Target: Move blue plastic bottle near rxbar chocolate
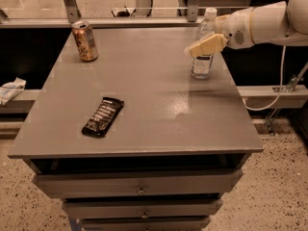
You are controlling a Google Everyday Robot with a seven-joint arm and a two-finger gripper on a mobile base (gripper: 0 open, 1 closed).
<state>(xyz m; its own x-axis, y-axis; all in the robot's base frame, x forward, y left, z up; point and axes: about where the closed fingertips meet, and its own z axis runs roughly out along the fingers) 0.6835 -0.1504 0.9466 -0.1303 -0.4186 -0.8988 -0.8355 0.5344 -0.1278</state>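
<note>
A grey tabletop [159, 129] is seen from above and in front, with three things set on it and a robot arm [269, 23] reaching in from the right edge of the view.

The blue plastic bottle [201, 64] is stood upright near the far right corner of the tabletop. It is clear, with a white cap and a white-and-dark label low on its body. It is the tallest thing on the surface.

The gripper [207, 44] is held at the bottle's upper body, below the cap, with a cream-coloured part of it laid across the front of the bottle. Whether the gripper is clamped on the bottle or only placed against it cannot be told. The white, rounded arm behind it is stretched in level from the right.

The rxbar chocolate [103, 116], a flat black wrapped bar with white lettering, is laid at a slant on the near left part of the tabletop. It is well apart from the bottle, with a wide stretch of bare surface between them.

A copper-brown drink can [85, 41] is stood upright near the far left corner, well apart from both the bar and the bottle.

Below the tabletop, stacked grey drawers [139, 183] with small knobs are shown. A speckled floor [279, 177] is seen to the right, and a thin white cable [279, 81] is hung down beneath the arm. A crumpled white item [10, 89] is laid on a ledge at the left.
</note>
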